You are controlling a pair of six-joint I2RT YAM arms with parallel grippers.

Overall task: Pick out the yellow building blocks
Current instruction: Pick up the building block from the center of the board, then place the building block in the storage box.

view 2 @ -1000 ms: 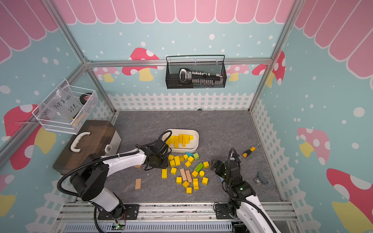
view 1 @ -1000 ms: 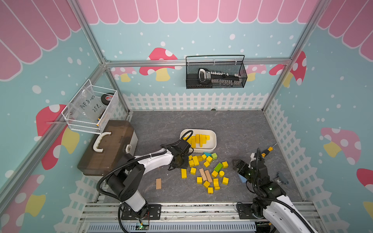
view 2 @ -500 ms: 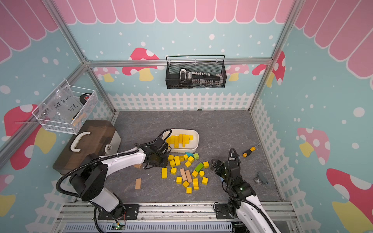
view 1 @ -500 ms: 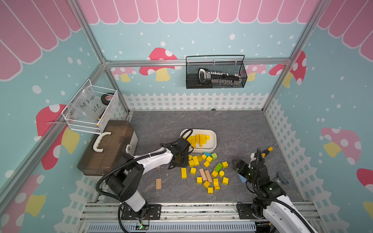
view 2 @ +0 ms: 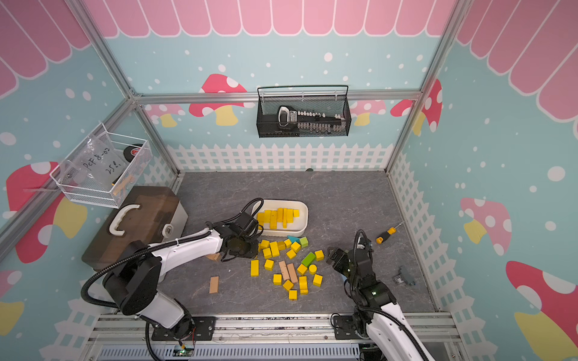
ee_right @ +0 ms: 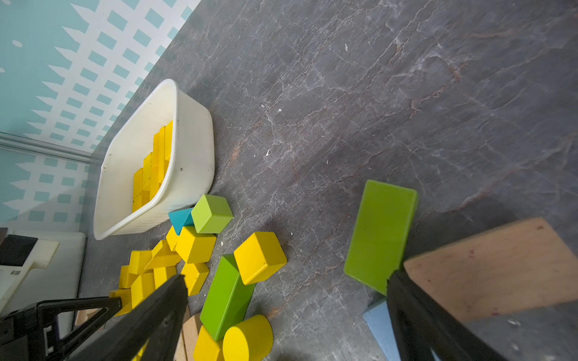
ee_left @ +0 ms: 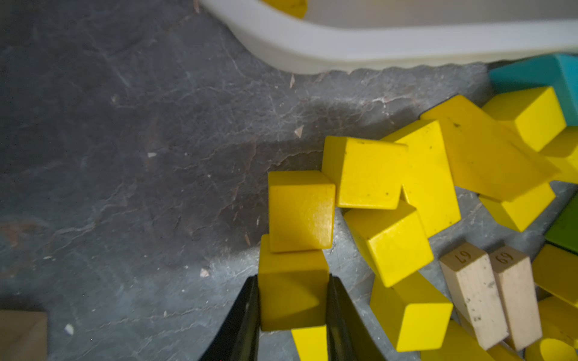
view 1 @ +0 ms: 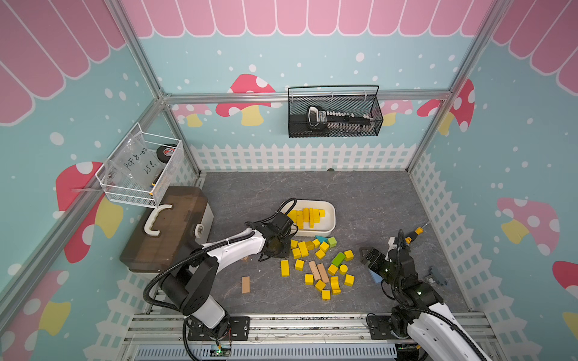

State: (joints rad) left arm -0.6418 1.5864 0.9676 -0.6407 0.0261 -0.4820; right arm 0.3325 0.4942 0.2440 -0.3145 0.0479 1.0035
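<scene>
At the far left of the tabletop [view 1: 359, 193] sits a brown case [view 1: 165, 231] with a white handle, and nearer the front edge a lone tan block [view 1: 245, 284] lies flat. The left arm reaches in from that side. In its wrist view the left fingers [ee_left: 244, 322] are clamped on a yellow cube [ee_left: 292, 297] at the left edge of the pile, one finger pressed to each side. A second yellow cube [ee_left: 300, 212] touches it just past the fingertips. Behind the arm stands a white tub [view 1: 312, 233] holding a row of yellow blocks [view 1: 308, 215]. In front of the tub the loose yellow building blocks [view 1: 299, 265] are scattered over the middle of the tabletop. They are cubes, bars and a short cylinder [view 1: 343, 268], mixed with two tan bars [view 1: 322, 272], a green bar [view 1: 338, 258], a small green cube [view 1: 332, 241] and a teal wedge [view 1: 319, 239]. Right of the pile the right fingers [ee_right: 150, 315] stand wide apart with nothing between them, beside a flat green block [ee_right: 381, 234] and a pale blue block [ee_right: 380, 325]. Farther right lie a yellow-handled screwdriver [view 1: 413, 234] and a small grey part [view 1: 438, 276].
</scene>
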